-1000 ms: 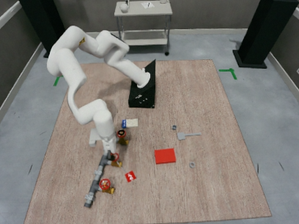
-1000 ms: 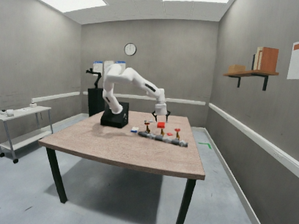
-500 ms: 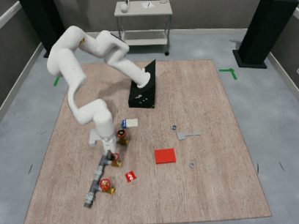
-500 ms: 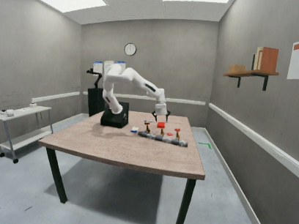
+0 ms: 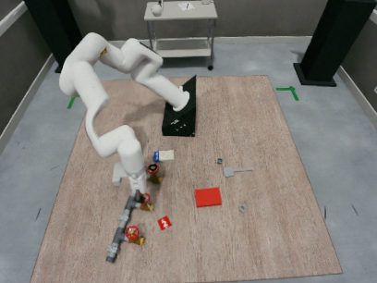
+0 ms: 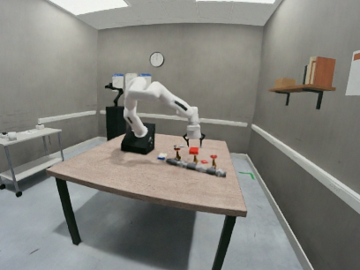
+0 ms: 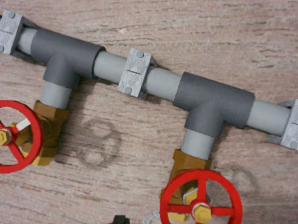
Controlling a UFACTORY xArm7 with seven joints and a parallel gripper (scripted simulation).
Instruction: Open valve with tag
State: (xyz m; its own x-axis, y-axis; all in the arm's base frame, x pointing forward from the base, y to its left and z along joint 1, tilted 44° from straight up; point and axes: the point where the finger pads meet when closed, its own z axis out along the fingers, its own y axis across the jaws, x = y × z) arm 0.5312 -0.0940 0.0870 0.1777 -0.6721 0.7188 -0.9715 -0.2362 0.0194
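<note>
A grey pipe (image 5: 124, 222) lies on the table's left front with three brass valves with red handwheels: a far one (image 5: 152, 170), a middle one (image 5: 146, 200) and a near one (image 5: 133, 232). A red tag (image 5: 164, 223) lies on the table beside the middle and near valves. My gripper (image 6: 194, 141) is open and empty, pointing down just above the middle valve (image 6: 194, 154). The wrist view shows the pipe (image 7: 145, 82) and two handwheels, one at the left edge (image 7: 12, 136) and one at the bottom (image 7: 200, 197), which has a bit of chain (image 7: 150, 219) beside it. The tag's number is too small to read.
A blue and white card (image 5: 164, 155) lies past the far valve. A red block (image 5: 208, 197), a grey tool (image 5: 237, 171) and two small nuts (image 5: 220, 161) (image 5: 241, 208) lie to the right. The arm's black base (image 5: 181, 113) stands at the back.
</note>
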